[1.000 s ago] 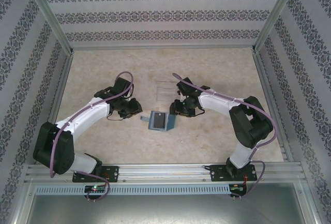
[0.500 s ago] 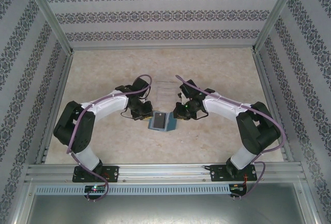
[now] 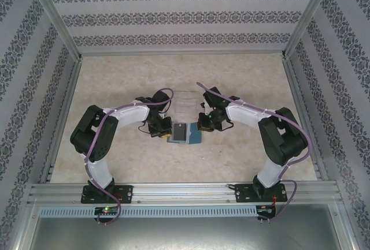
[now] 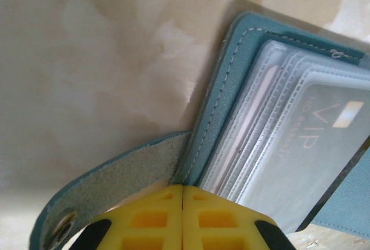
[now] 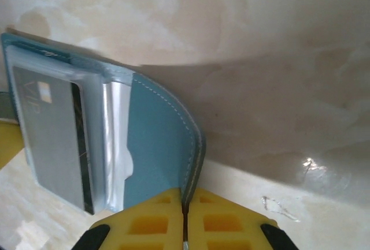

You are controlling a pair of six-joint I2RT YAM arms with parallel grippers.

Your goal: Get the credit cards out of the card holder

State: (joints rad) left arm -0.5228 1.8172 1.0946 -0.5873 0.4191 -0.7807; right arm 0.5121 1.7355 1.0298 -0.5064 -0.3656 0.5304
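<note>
Table (image 3: 115,77): card holder (image 4: 230,77) open, credit card (image 4: 315,146) sleeved; left pincer (image 4: 183,195), right pincer (image 5: 185,199) pinch covers.

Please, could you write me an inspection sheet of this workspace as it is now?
Surface: beige marbled table, no spill seen.
Job's things: teal card holder lies open; credit cards sit in clear sleeves, a grey VIP one on top.
Clutter: clear plastic box beyond the card holder.
Hands: left hand shut at the holder's left cover edge; right hand shut on its right flap.
Cables: purple cables run along both arms.
Surroundings: patterned walls, aluminium frame.
</note>
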